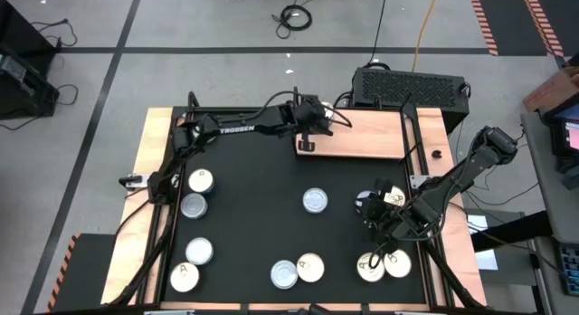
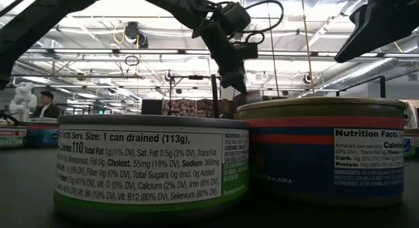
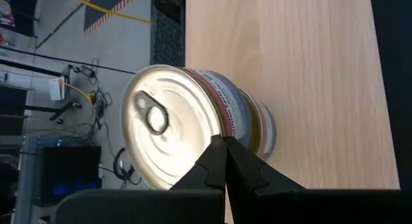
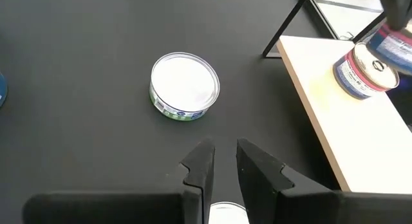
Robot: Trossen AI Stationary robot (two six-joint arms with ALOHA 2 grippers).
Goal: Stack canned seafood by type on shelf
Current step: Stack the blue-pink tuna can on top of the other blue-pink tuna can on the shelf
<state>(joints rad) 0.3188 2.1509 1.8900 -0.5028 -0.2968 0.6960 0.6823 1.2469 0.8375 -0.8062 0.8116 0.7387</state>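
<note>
Overhead, the left gripper [image 1: 306, 143] hangs over the left end of the shelf [image 1: 371, 134], the light wooden board at the table's far edge. Its wrist camera shows the two fingers [image 3: 225, 163] pressed together with no gap, their shared tip in front of a pull-tab tin [image 3: 193, 130]. That tin appears to sit on another tin on the board, though the lower one is mostly hidden. Nothing is pinched between the fingers; whether the tip touches the lid cannot be told.

The right gripper [image 1: 380, 206] hangs low over the black mat at the right side, its fingers [image 4: 261, 163] slightly parted and holding nothing. A plain-lidded tin with a green label [image 4: 185, 87] lies ahead of it on the mat, straight out along the fingers' line, and well apart from them. In the overhead view this is the lone silvery tin [image 1: 315, 200] near the table's centre, to the left of that gripper. The tin is round, so no long axis constrains the grasp angle.

By judgement, the right arm is the nearer one to this tin, and its next reach is forward, toward the shelf's left end. Other tins lie along the left side [image 1: 194, 205] and the near edge [image 1: 298, 270].
</note>
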